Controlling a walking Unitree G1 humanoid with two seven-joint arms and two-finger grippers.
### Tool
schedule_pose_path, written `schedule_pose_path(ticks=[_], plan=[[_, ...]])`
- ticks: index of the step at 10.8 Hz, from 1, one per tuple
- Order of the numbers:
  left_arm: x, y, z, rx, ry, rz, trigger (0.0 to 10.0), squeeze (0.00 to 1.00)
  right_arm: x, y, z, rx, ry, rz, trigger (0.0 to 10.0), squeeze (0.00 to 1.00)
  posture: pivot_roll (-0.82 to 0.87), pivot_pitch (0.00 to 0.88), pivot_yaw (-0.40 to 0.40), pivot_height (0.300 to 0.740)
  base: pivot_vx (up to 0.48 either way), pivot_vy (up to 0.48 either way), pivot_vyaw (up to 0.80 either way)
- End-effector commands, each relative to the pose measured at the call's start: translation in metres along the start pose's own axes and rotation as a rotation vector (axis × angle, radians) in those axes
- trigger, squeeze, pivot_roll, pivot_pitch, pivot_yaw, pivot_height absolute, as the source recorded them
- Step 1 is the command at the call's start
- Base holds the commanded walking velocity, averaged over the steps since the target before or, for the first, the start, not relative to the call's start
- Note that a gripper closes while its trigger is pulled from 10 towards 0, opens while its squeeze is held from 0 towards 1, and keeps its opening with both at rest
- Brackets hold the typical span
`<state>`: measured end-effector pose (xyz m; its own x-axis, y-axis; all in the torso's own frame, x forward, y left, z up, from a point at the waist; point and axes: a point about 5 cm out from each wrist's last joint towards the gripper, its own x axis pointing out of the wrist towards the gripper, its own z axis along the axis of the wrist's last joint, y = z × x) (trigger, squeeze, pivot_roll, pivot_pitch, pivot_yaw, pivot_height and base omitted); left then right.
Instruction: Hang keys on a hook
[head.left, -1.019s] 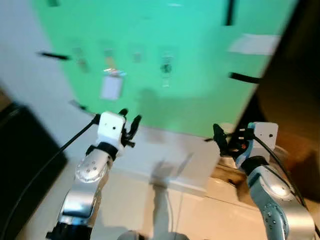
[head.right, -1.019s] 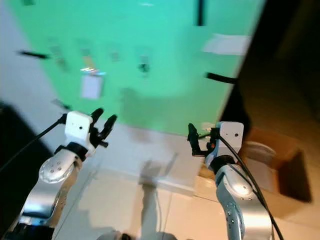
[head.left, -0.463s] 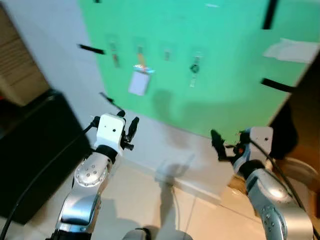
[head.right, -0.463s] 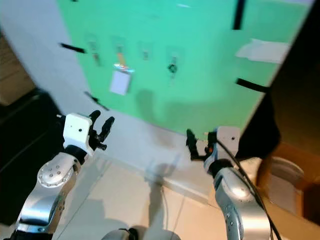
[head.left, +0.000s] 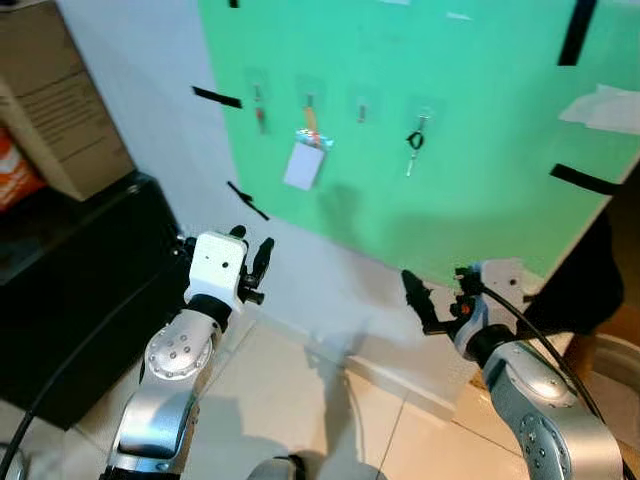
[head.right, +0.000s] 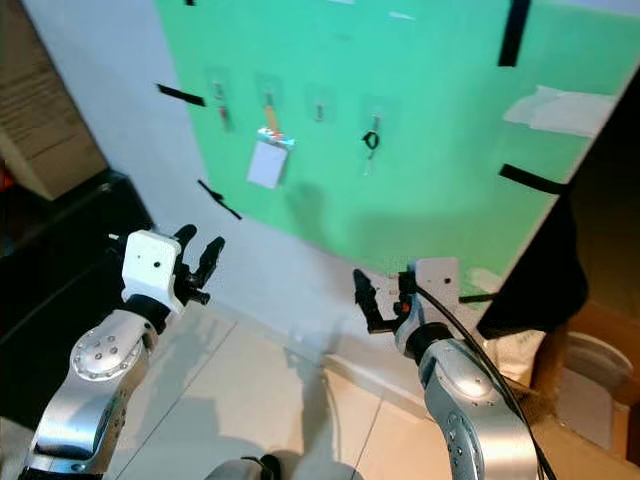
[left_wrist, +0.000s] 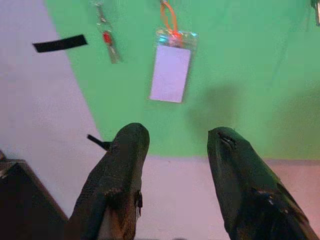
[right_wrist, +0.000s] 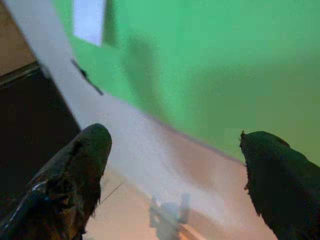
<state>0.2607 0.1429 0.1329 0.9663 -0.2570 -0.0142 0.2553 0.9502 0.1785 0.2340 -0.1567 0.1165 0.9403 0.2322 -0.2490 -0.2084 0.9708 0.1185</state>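
While the head camera is swinging and sharpening over the past second, we are seeing the green board (head.left: 480, 150) shift so its row of hooks (head.left: 361, 104) now sits at upper centre of the frame. The keys (head.left: 414, 140) are already hanging there, beside a badge (head.left: 303, 163). Our left gripper (head.left: 253, 262) and right gripper (head.left: 416, 300) are both spread open, holding nothing, low before the wall. We judge the hanging done.

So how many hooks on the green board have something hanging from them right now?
3. From the robot's left along the row: a small red tag, then a white card on an orange strap, then dark keys on the last hook. The hook between looks bare.
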Motion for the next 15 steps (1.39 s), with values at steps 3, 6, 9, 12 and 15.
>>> schedule_pose_path(ticks=[3, 6, 9, 12, 15], plan=[[-0.003, 0.002, 0.002, -0.003, 0.007, 0.019, 10.0, 0.00, 0.002, 0.009, 0.007, -0.035, -0.025, 0.081, 10.0, 0.00, -0.05, 0.000, 0.028, 0.740, 0.280, 0.000, 0.80], [-0.005, 0.003, 0.000, 0.001, 0.016, 0.031, 10.0, 0.00, 0.003, 0.007, 0.008, -0.044, -0.030, 0.077, 10.0, 0.00, -0.04, 0.000, 0.025, 0.740, 0.310, 0.000, 0.80], [-0.006, 0.003, -0.001, 0.005, 0.017, 0.035, 10.0, 0.00, 0.003, 0.004, 0.008, -0.063, -0.038, 0.049, 10.0, 0.00, -0.05, 0.000, 0.024, 0.740, 0.311, 0.000, 0.53], [-0.005, 0.003, -0.001, 0.012, 0.019, 0.034, 10.0, 0.00, 0.003, -0.002, 0.009, -0.031, -0.048, -0.005, 10.0, 0.00, -0.05, 0.000, 0.026, 0.740, 0.309, 0.000, 0.00], [-0.004, 0.006, 0.000, 0.024, 0.012, 0.046, 10.0, 0.00, 0.001, -0.011, 0.009, -0.062, -0.068, -0.043, 10.0, 0.00, -0.05, 0.000, 0.032, 0.740, 0.310, 0.000, 0.00]])
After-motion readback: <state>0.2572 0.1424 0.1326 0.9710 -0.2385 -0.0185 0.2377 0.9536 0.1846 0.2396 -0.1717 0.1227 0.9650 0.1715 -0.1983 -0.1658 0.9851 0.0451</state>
